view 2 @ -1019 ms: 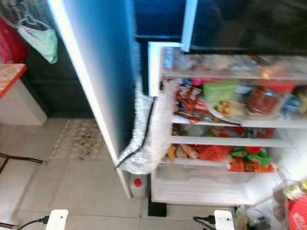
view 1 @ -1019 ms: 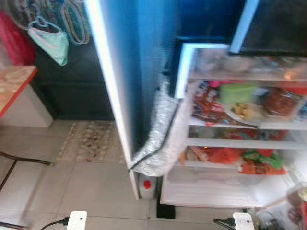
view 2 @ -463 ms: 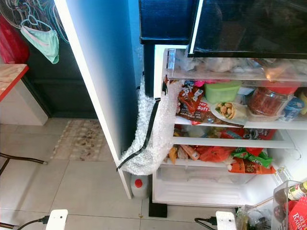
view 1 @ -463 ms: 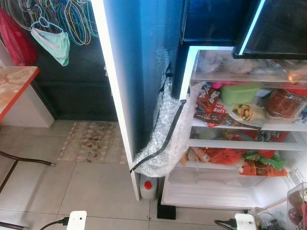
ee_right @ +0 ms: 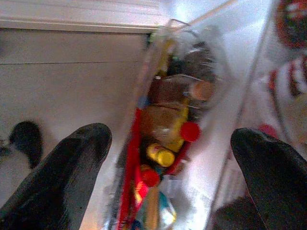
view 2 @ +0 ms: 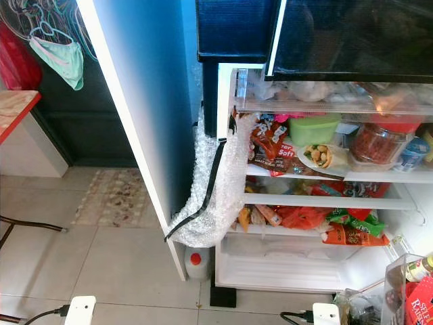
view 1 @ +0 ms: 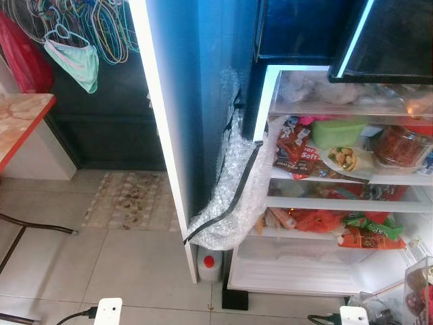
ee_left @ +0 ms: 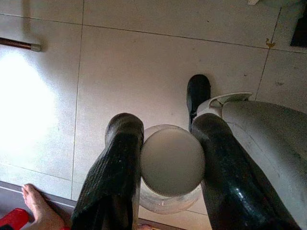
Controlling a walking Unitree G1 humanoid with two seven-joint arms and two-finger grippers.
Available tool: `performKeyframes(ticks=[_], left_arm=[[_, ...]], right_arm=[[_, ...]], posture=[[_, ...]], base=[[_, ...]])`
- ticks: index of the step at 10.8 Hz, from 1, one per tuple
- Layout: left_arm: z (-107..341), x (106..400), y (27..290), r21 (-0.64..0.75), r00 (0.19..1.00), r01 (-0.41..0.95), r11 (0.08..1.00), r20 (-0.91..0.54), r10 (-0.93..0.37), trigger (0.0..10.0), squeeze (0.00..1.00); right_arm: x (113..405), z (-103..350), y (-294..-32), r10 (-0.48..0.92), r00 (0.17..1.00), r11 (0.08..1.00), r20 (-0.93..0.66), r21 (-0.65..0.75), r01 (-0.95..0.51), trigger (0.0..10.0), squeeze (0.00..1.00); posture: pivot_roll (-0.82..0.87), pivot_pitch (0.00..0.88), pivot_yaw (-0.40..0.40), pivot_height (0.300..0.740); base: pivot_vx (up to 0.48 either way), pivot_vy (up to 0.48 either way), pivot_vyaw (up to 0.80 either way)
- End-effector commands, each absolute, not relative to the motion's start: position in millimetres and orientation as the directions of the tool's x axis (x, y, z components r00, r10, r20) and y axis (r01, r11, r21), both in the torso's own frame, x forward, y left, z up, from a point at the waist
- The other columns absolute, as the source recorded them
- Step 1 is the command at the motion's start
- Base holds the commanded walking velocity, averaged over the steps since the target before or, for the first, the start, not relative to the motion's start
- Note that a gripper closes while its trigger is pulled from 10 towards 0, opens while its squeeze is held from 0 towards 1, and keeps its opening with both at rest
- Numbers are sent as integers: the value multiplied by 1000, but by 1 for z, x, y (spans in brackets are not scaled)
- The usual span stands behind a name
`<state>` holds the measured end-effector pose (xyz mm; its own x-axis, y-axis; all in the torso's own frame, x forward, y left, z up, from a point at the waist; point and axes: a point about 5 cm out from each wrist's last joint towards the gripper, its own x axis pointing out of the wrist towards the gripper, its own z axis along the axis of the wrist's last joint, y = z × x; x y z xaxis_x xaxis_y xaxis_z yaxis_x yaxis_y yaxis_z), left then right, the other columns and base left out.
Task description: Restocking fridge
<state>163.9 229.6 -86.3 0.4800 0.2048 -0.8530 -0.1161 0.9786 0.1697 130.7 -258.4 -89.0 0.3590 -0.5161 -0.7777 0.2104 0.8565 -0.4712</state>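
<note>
Fridge (view 1: 325, 196): open, shelves crowded, bottom shelf bare.
Door bin (ee_right: 158, 143): at fridge's lower right corner, bottles inside.
Change: view steadied, framing nearly unmoved; approach seemingly finished.
Left tool (ee_left: 168, 158): clenched on pale-lidded jar (ee_left: 172, 160) above floor.
Right tool (ee_right: 168, 139): spread wide over bin.

The left gripper (ee_left: 170, 158) is pointed down, its two long black fingers (ee_left: 117, 172) closed against a pale round-lidded jar (ee_left: 171, 160). The right gripper (ee_right: 172, 158) is held with its jaws spread wide apart.
</note>
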Motion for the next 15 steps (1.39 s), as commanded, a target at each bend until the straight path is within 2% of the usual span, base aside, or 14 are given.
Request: performKeyframes(ticks=[1,3,5,6,7,9,15], left_arm=[[-88,157,234,180,455,-117,977,-864,214,10000,0],[-88,157,234,180,455,-116,977,-865,213,10000,0],[-88,157,234,178,456,-119,977,-864,213,10000,0],[-88,157,234,175,458,-121,977,-864,212,10000,0],[-88,157,234,175,458,-119,977,-864,210,10000,0],[-88,157,234,176,458,-118,977,-864,210,10000,0],[-87,159,236,183,459,-111,977,-862,214,10000,0]], right_arm=[[129,-89,-258,-536,348,844,-769,-495,206,10000,0],[127,-89,-258,-574,322,819,-753,-529,223,10000,0],[122,-92,-255,-571,268,808,-776,-473,352,10000,0],[114,-86,-281,-605,241,768,-759,-477,427,10000,0],[111,-85,-287,-602,230,748,-765,-438,499,10000,0],[98,-84,-299,-624,185,716,-760,-460,524,10000,0],[72,-83,-315,-633,123,689,-764,-483,540,10000,0]], posture=[[-19,69,26,740],[-17,70,28,740],[-16,72,26,740],[-18,72,28,740],[-20,72,30,740],[-22,71,33,740],[-21,72,45,740]], base=[[0,0,0],[0,0,0],[0,0,0],[0,0,0],[0,0,0],[0,0,0],[0,0,0]])
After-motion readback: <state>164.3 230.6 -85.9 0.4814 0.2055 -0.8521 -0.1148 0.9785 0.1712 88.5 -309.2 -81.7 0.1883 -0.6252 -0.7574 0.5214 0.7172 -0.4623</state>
